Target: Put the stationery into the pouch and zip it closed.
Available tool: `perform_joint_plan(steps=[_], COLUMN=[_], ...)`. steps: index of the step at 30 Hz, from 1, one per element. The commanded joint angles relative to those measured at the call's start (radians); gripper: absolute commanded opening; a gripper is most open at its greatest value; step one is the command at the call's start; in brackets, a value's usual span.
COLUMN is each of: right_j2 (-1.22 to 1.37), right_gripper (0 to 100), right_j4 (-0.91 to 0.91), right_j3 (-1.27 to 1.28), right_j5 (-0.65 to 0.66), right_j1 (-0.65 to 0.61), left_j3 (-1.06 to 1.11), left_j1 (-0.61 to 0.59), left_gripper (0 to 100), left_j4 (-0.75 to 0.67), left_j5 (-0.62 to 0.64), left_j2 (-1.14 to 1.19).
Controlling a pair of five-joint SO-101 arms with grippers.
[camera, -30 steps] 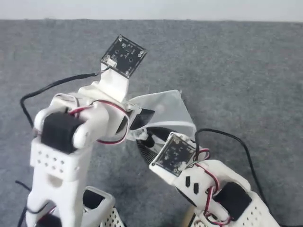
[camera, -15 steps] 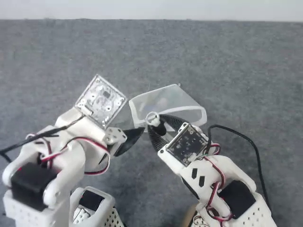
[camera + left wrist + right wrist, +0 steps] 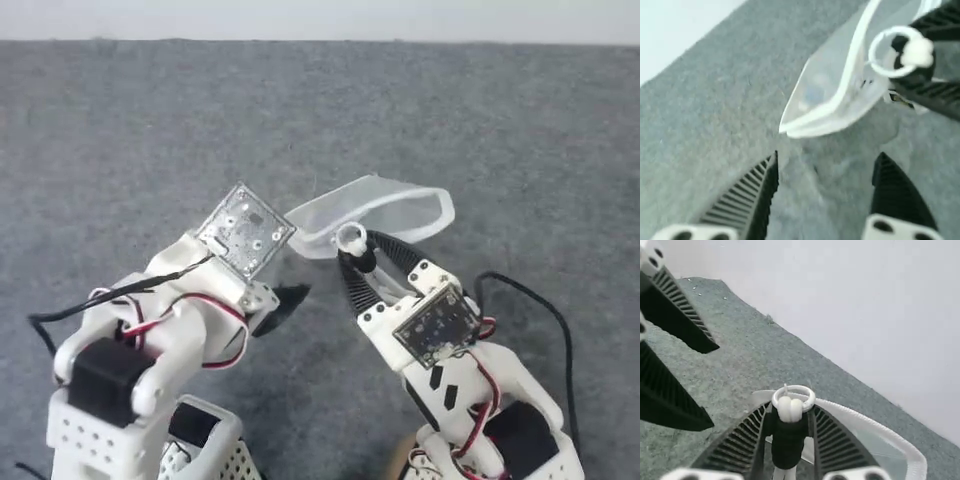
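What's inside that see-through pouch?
Through the pouch's cloudy wall only faint blurry smudges show, too vague to name. The right gripper, shut on the zip pull, covers the part of the pouch behind it.

1. Bare counter (image 3: 150, 130) is left open beyond and beside the pouch (image 3: 385, 205).
2. Open counter is seen between the spread left tool (image 3: 828, 157) and the pouch.
3. That passage is narrowed by the right tool (image 3: 362, 256), clamped on a black ringed piece (image 3: 788, 435).
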Motion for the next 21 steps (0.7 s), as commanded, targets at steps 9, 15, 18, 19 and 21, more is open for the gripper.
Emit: perform_joint_plan(steps=[9,15,18,19,21], right_j2=[-0.036,-0.036,-0.036,-0.036,-0.036], right_gripper=[0.6,0.6,0.6,0.6,0.6], right_j4=[-0.022,-0.022,-0.022,-0.022,-0.022], right_j3=[-0.012,-0.012,-0.012,-0.014,-0.014], right_j5=[0.012,0.012,0.012,0.012,0.012], right_j1=[0.007,0.005,0.005,0.005,0.005], left_j3=[0.157,0.24,0.28,0.291,0.315], left_j1=[0.152,0.16,0.16,0.16,0.16], left_gripper=[28,28,28,28,28], left_j4=[-0.278,-0.382,-0.431,-0.445,-0.471], left_j5=[0.118,0.121,0.126,0.126,0.133], left_j2=[-0.028,-0.029,-0.029,-0.029,-0.029])
